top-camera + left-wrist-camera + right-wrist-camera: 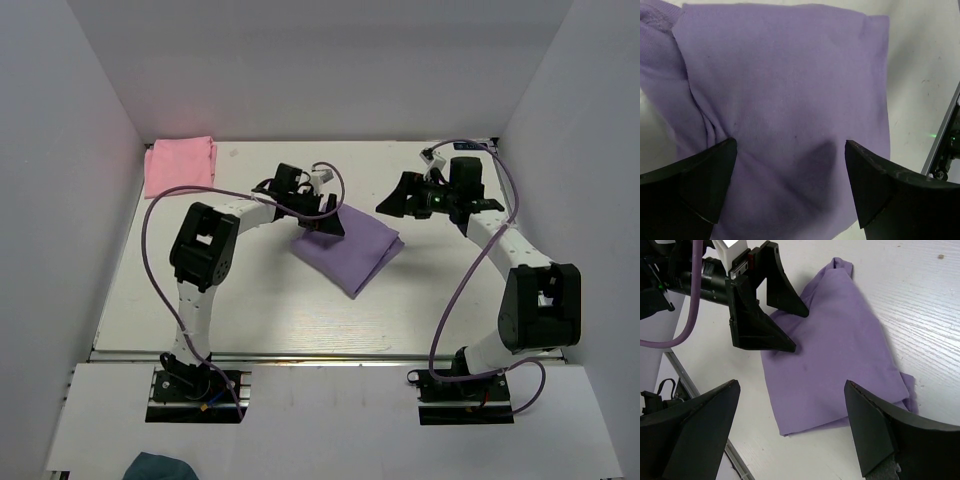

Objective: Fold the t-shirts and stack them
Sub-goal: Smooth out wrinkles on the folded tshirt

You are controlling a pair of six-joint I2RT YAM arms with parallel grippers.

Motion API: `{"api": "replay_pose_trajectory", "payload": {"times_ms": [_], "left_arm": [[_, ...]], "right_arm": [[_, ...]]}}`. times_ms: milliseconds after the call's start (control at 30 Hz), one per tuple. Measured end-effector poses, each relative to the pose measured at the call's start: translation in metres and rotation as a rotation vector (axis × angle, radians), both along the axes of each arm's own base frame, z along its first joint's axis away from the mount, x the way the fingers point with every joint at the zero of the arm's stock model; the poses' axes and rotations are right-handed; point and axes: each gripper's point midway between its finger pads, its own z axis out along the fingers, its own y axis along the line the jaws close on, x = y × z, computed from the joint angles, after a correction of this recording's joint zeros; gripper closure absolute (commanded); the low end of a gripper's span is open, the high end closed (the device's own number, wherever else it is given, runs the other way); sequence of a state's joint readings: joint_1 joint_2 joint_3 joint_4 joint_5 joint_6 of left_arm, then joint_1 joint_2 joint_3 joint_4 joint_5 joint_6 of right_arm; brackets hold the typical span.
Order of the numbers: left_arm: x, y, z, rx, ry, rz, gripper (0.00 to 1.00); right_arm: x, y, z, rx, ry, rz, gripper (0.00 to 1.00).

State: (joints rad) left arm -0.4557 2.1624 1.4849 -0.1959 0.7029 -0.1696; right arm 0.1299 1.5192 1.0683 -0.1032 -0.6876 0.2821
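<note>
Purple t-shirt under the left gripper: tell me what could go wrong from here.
The left gripper, open over the folded purple t-shirt, may pinch only the top layer, so lifting could undo the fold.
The right gripper, also open, points at the left one from close by; both reaching in might collide.
The pink t-shirt lies in the far left corner by the wall, leaving a long carry.

left arm (207, 250): white links, black boxy joints
right arm (538, 300): same white and black
cables (447, 310): purple, thin, looping
fingers (690, 185): matte black wedges
bases (195, 385): black mounts with small wires
</note>
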Motion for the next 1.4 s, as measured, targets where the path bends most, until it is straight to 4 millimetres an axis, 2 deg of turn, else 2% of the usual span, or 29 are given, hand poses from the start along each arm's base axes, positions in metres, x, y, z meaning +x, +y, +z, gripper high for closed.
{"api": "replay_pose_trajectory", "payload": {"times_ms": [367,533,600,700,833,933,1100,1333,1400], "left_arm": [[-0.001,0.004,0.007,0.042,-0.034,-0.032,0.0],[0.009,0.017,0.041,0.112,-0.167,0.006,0.0],[0.015,0.025,0.057,0.146,-0.226,0.028,0.0],[0.028,0.034,0.069,0.21,-0.289,0.067,0.0],[0.04,0.05,0.057,0.316,-0.299,0.104,0.0],[0.048,0.054,0.03,0.377,-0.27,0.097,0.0],[0.033,0.058,-0.015,0.415,-0.165,0.028,0.0],[0.024,0.042,-0.016,0.318,-0.151,-0.038,0.0],[0.023,0.039,-0.016,0.305,-0.161,-0.044,0.05]], "right_arm": [[-0.002,-0.002,0.003,0.021,0.003,0.008,0.1],[-0.016,-0.006,0.007,0.006,-0.032,-0.001,0.1],[-0.024,-0.017,0.006,-0.04,-0.073,-0.058,0.1],[-0.038,-0.037,0.004,-0.115,-0.145,-0.172,0.1],[-0.048,-0.068,0.005,-0.21,-0.227,-0.323,0.1],[-0.046,-0.08,0.009,-0.246,-0.254,-0.391,0.1],[-0.045,-0.09,0.001,-0.282,-0.242,-0.437,0.1],[-0.049,-0.091,-0.01,-0.292,-0.216,-0.439,0.1],[-0.049,-0.091,-0.011,-0.293,-0.213,-0.438,0.1]]}}
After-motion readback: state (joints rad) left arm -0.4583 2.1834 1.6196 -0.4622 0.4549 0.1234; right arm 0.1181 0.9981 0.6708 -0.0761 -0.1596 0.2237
